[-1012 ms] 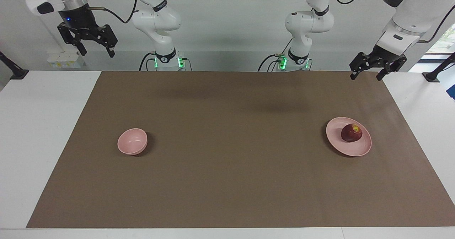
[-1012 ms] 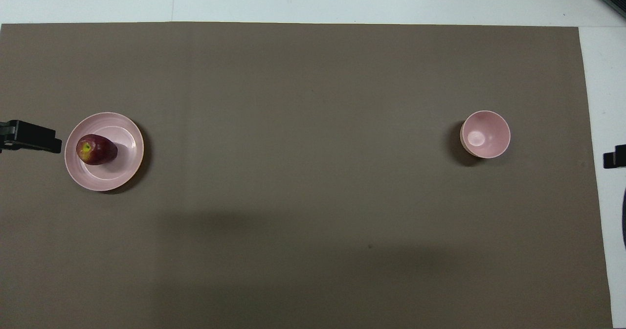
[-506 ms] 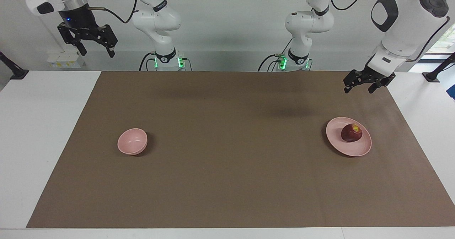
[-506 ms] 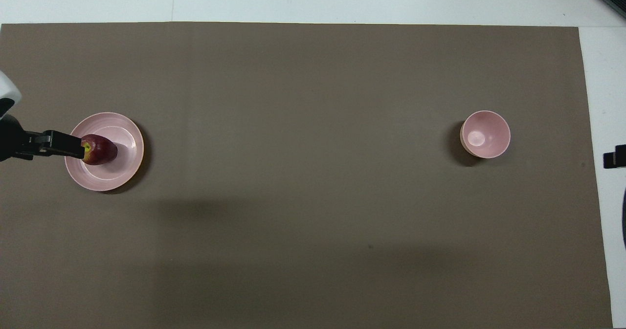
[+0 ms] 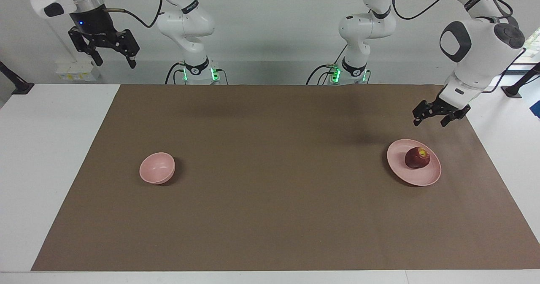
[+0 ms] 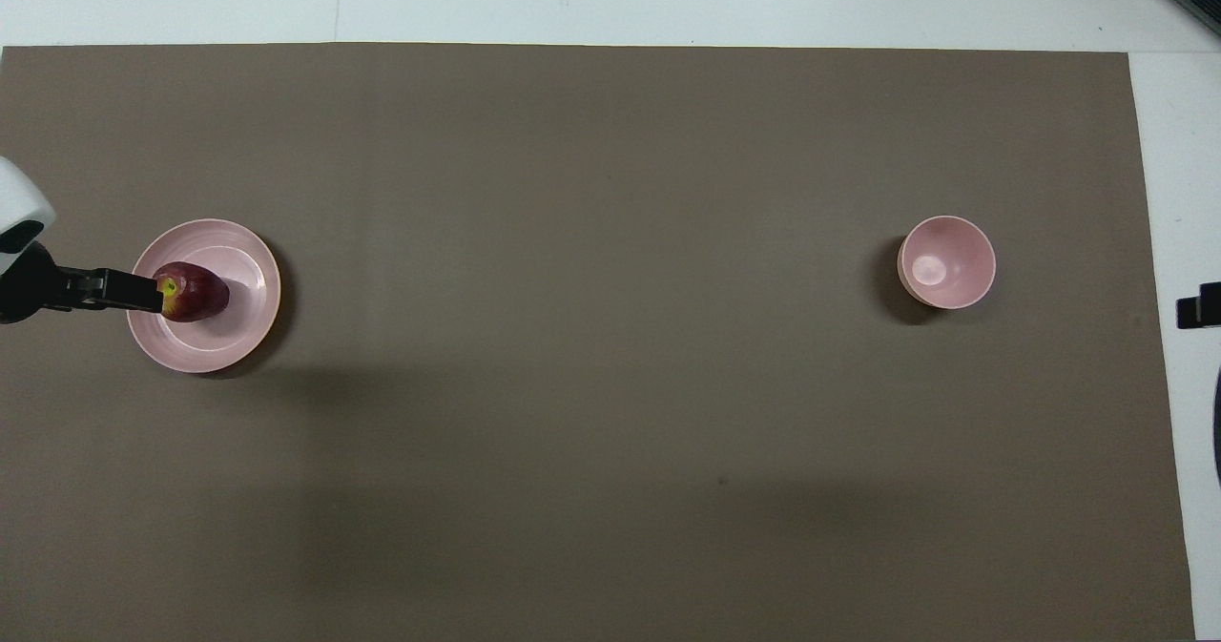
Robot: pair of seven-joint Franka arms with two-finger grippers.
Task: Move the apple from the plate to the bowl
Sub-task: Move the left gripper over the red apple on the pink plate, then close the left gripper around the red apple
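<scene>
Two arms show in the facing view, and neither touches anything. The left gripper (image 5: 429, 121) hangs in the air over the brown mat (image 5: 270, 199), roughly above the plate (image 5: 405, 172), its fingers spread wide and holding nothing. The apple (image 5: 417, 158) sits on that plate, near the left arm's end of the table (image 5: 46, 149), toward the side of the plate that faces that end. The bowl (image 5: 157, 168) stands empty on the mat toward the right arm's end, well apart from the plate. The right gripper (image 5: 114, 58) waits high up by the right arm's end of the table, its fingers also spread wide and empty.

In the overhead view the left gripper (image 6: 143, 289) comes in from the left arm's end and its black tip overlaps the rim of the plate (image 6: 243, 332) and the edge of the apple (image 6: 196, 293), whose yellowish patch faces the gripper. The bowl (image 6: 946, 261) sits alone near the right arm's end of the mat (image 6: 610, 432). Only a dark tip of the right gripper (image 6: 1200, 305) shows at the table's edge (image 6: 1183, 146) at that end; its fingers cannot be read there.
</scene>
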